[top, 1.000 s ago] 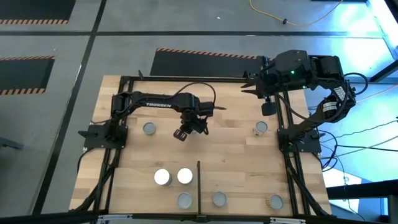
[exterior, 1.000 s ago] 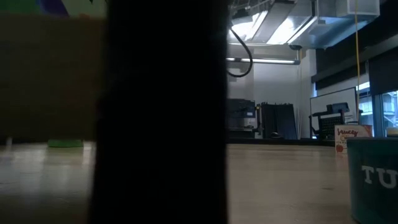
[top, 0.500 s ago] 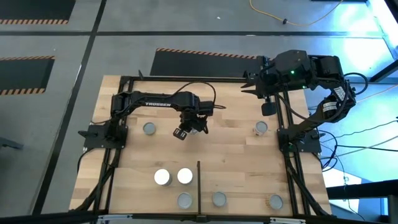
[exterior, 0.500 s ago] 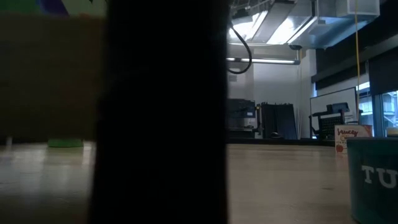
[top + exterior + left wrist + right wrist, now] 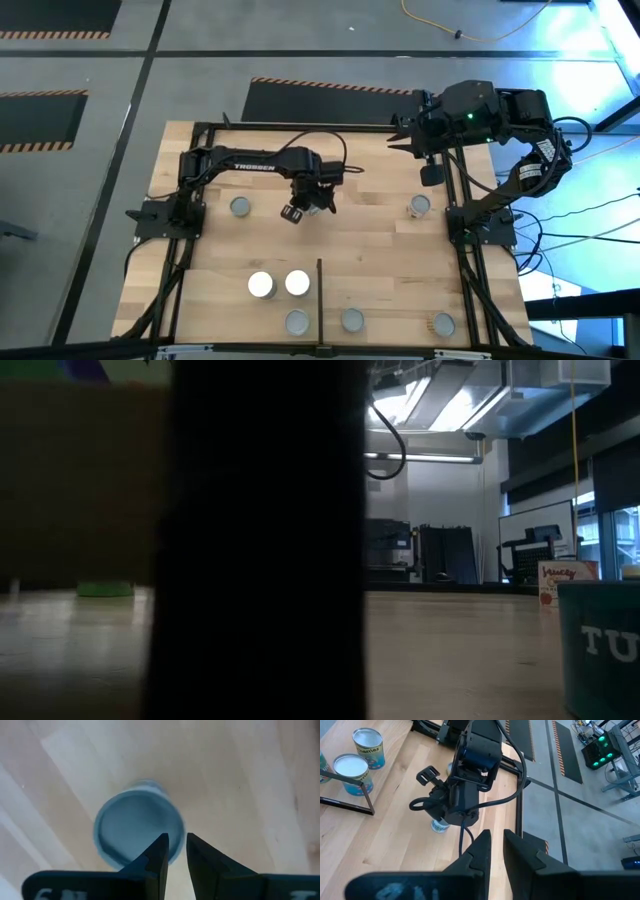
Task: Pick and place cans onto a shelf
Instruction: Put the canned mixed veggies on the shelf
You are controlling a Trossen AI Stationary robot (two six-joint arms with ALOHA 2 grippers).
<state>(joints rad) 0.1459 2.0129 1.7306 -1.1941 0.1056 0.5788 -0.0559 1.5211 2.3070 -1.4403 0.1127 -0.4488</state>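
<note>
grey-topped cans (image 5: 240,207): five in clear sight in the high view
white-topped cans (image 5: 261,285): two
robot arms (image 5: 250,165): two
divider bar (image 5: 319,300): one

Cans on boards (image 5: 360,250) beyond divider bar (image 5: 319,290)

The high view looks straight down on the whole table (image 5: 330,250) and both arms. The low view sits at tabletop level facing the room, a close dark shape (image 5: 265,540) blocking much of it. The left wrist view looks closely down on a can (image 5: 137,830), while the right wrist view looks from farther off at the left arm (image 5: 470,775), shared with the high view.
</note>
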